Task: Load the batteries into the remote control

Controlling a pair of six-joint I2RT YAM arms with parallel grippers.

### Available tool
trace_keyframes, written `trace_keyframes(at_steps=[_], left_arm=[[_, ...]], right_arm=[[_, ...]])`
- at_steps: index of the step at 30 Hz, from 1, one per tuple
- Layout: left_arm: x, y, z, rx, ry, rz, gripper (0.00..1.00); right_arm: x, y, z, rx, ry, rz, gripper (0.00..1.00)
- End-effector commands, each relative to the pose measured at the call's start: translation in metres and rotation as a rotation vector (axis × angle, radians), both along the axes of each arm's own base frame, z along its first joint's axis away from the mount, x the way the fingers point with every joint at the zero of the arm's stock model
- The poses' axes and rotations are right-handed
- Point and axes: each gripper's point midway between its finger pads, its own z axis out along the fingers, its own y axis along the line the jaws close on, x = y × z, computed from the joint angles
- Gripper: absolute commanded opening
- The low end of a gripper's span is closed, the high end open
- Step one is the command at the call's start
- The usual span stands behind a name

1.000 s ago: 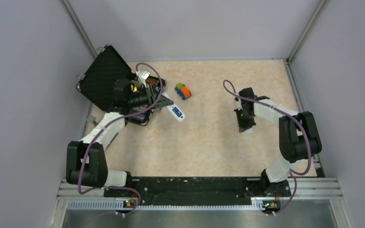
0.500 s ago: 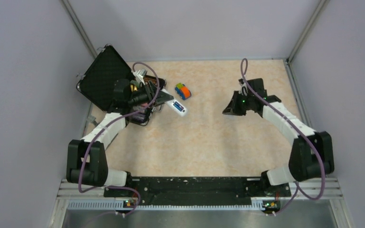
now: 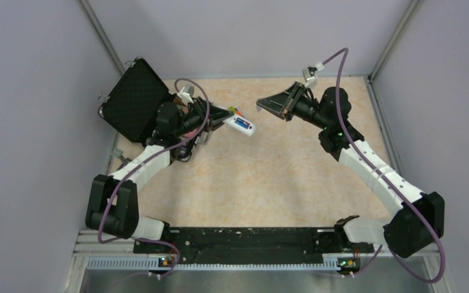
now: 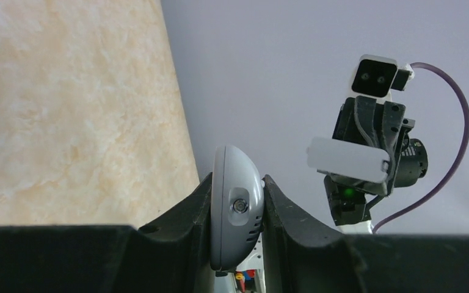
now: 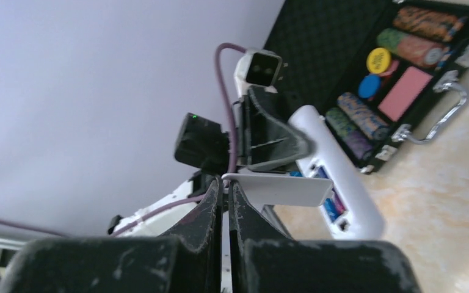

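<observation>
Above the beige table (image 3: 269,177), near its 11 o'clock edge, the left gripper (image 3: 225,116) is clenching the white remote control (image 3: 242,124), which is jutting from its jaws toward 4 o'clock, while the right gripper (image 3: 267,105), at the remote's 2 o'clock, is pinching a thin white cover (image 5: 281,188).

Robot lab enclosure: plain grey walls (image 3: 250,30), aluminium frame posts (image 3: 394,38), beige tabletop (image 3: 269,177)
</observation>
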Motion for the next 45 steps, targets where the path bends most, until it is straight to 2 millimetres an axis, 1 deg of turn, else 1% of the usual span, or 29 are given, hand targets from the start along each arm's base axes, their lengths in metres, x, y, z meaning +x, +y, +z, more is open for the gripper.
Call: trace_keyframes(at_steps=[1,4,6,9,13,19,25,30,34,45], left_arm=[[0.010,-0.009,0.049,-0.114,-0.077,0.034,0.00],[0.013,-0.012,0.053,-0.143,-0.056,0.038,0.00],[0.013,-0.014,0.056,-0.165,-0.049,0.035,0.00],[0.014,-0.016,0.059,-0.186,-0.046,0.029,0.00],[0.010,-0.022,0.063,-0.198,-0.059,0.001,0.00],[0.006,-0.027,0.063,-0.204,-0.048,-0.018,0.00],[0.004,-0.029,0.060,-0.206,-0.038,-0.026,0.00],[0.002,-0.029,0.060,-0.215,-0.039,-0.033,0.00],[0.001,-0.030,0.059,-0.212,-0.040,-0.034,0.00],[0.000,-0.031,0.054,-0.198,-0.033,-0.038,0.00]], right_arm=[[-0.017,0.019,0.056,0.171,-0.020,0.081,0.00],[-0.026,0.025,0.068,0.226,-0.027,0.120,0.00],[-0.029,0.030,0.069,0.230,-0.025,0.139,0.00],[-0.033,0.035,0.067,0.234,-0.016,0.159,0.00],[-0.032,0.041,0.057,0.220,0.012,0.173,0.00],[-0.032,0.052,0.051,0.217,0.015,0.199,0.00],[-0.027,0.055,0.048,0.213,0.018,0.197,0.00],[-0.025,0.056,0.040,0.211,0.036,0.189,0.00],[-0.023,0.056,0.040,0.218,0.030,0.182,0.00],[-0.015,0.057,0.032,0.215,0.027,0.154,0.00]])
